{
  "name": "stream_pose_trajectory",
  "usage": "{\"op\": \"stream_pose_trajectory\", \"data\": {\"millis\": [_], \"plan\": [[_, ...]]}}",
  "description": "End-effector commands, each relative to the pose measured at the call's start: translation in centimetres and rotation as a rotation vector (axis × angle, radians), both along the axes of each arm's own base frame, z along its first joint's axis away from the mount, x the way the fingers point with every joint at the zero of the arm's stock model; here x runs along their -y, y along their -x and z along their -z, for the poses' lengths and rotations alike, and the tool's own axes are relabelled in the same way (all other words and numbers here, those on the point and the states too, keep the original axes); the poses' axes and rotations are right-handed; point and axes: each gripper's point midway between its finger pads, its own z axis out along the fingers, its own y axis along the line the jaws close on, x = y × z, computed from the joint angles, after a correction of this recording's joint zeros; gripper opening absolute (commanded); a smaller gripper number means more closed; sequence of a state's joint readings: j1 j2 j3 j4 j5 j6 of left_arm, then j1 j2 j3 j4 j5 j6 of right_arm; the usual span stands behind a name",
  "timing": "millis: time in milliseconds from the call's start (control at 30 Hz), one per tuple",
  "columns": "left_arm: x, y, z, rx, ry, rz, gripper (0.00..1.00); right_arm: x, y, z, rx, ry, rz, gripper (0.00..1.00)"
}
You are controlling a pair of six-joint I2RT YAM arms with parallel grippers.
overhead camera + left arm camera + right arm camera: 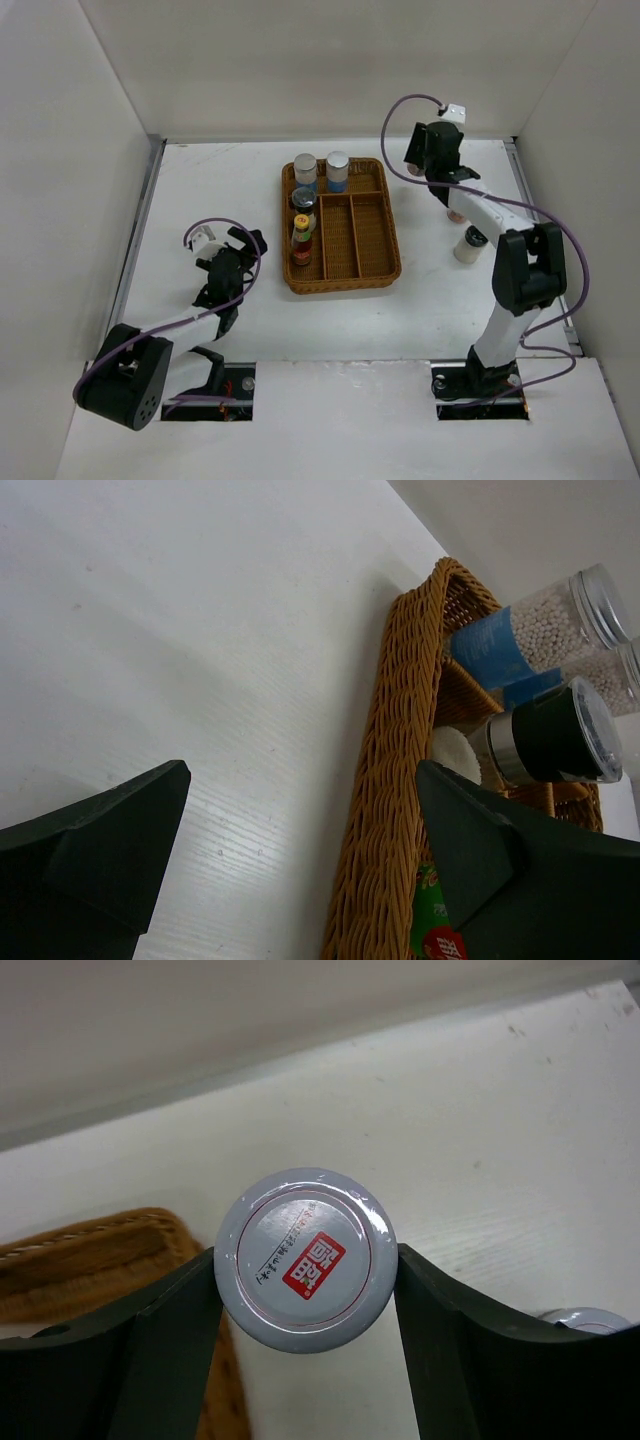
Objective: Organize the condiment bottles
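Four condiment bottles stand in the left compartments of the wicker tray (372, 225). Two are silver-capped shakers (305, 170) (337, 170), one is a black-capped grinder (303, 200), and one is a red yellow-capped sauce bottle (301, 240). My right gripper (305, 1290) is at the back right of the table, shut on a white-capped jar (305, 1258); both fingers press its lid. Another bottle (470, 244) stands right of the tray. My left gripper (300, 850) hangs open left of the tray with nothing between its fingers. The left wrist view shows a blue-labelled shaker (545, 630) and the grinder (555, 740).
The tray's two long right compartments (355, 235) hold nothing. A second cap (585, 1320) peeks past my right finger. White walls close in the table on the left, back and right. The pinkish base of a standing bottle shows under the right arm.
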State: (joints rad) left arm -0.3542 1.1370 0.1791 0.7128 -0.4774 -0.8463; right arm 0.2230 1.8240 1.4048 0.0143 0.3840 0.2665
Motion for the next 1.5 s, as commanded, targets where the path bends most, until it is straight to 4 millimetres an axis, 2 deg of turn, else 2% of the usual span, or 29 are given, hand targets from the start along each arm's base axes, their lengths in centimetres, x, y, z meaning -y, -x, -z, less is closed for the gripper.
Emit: {"op": "stream_pose_trajectory", "data": {"millis": [0,100,200,300,400,533,667,767,833,867,1000,1133,1233,1333,1467], "plan": [[0.8,-1.1,-2.9,0.090,0.046,0.018,1.00,-5.6,-0.2,-10.0,0.275,-0.081,-0.129,0.49],[0.6,-1.1,-2.6,0.080,0.044,0.013,1.00,-9.1,-0.5,-9.3,0.260,-0.123,-0.191,0.49],[0.9,-0.9,-3.3,0.103,0.049,0.020,1.00,-12.3,-0.5,-8.2,0.237,-0.156,-0.261,0.49],[0.6,-1.0,-3.0,0.095,0.048,0.013,1.00,-14.1,-1.2,-7.2,0.219,-0.174,-0.294,0.49],[1.0,-0.8,-3.3,0.104,0.050,0.024,1.00,-15.1,-1.6,-5.6,0.199,-0.187,-0.307,0.49],[1.0,-0.9,-2.8,0.088,0.045,0.025,1.00,-15.3,-2.3,-2.6,0.148,-0.181,-0.289,0.51],[0.9,-0.9,-3.2,0.100,0.047,0.023,1.00,-14.9,-2.2,0.5,0.089,-0.155,-0.267,0.61],[1.1,-0.9,-3.2,0.101,0.050,0.030,1.00,-14.8,-2.0,1.8,0.056,-0.143,-0.266,0.70],[1.0,-0.9,-3.3,0.104,0.050,0.029,1.00,-14.8,-1.9,1.9,0.052,-0.145,-0.270,0.78],[0.9,-0.9,-3.1,0.098,0.047,0.026,1.00,-14.9,-1.9,1.3,0.061,-0.148,-0.272,0.82],[1.3,-0.9,-3.3,0.101,0.050,0.035,1.00,-14.5,-0.8,-3.0,0.128,-0.157,-0.281,0.92],[1.2,-0.8,-3.0,0.097,0.049,0.035,1.00,-12.5,2.0,-7.5,0.198,-0.180,-0.238,0.92],[1.2,-0.7,-3.5,0.115,0.055,0.035,1.00,-7.4,5.3,-8.9,0.237,-0.183,-0.101,0.91],[1.3,-0.7,-3.3,0.114,0.059,0.039,1.00,-2.2,9.5,-8.8,0.261,-0.190,0.044,0.90],[1.6,-0.7,-3.4,0.114,0.059,0.046,1.00,4.8,15.3,-6.4,0.242,-0.123,0.283,0.95]]}}
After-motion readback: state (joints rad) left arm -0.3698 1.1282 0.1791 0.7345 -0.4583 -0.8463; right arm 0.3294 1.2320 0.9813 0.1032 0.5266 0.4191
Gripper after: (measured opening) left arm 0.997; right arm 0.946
